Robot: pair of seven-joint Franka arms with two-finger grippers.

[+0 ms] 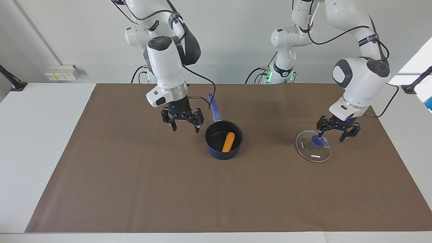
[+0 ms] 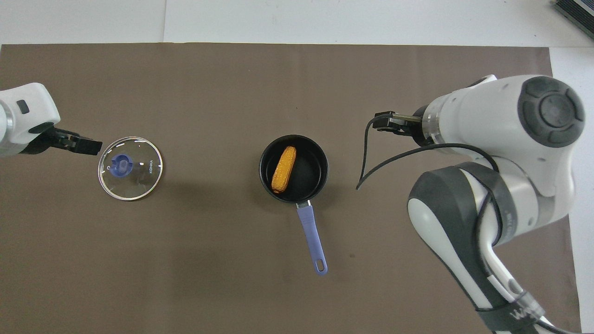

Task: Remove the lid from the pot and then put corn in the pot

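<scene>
The dark blue pot (image 1: 219, 153) (image 2: 310, 172) stands uncovered mid-mat, its long handle (image 1: 215, 108) (image 2: 312, 236) pointing toward the robots. The yellow-orange corn (image 1: 228, 141) (image 2: 284, 163) lies inside the pot. The clear glass lid (image 1: 314, 152) (image 2: 139, 181) rests flat on the mat toward the left arm's end, blue knob (image 1: 316, 140) (image 2: 121, 164) up. My left gripper (image 1: 332, 136) (image 2: 88, 144) hovers open and empty just off the lid's rim. My right gripper (image 1: 185, 128) (image 2: 383, 123) hangs open and empty over the mat beside the pot, toward the right arm's end.
A brown mat (image 1: 135, 189) (image 2: 209, 93) covers most of the white table (image 1: 40, 135). The right arm's loose black cable (image 2: 371, 157) dangles over the mat beside the pot. A dark object (image 2: 577, 11) sits at the table's corner farthest from the robots.
</scene>
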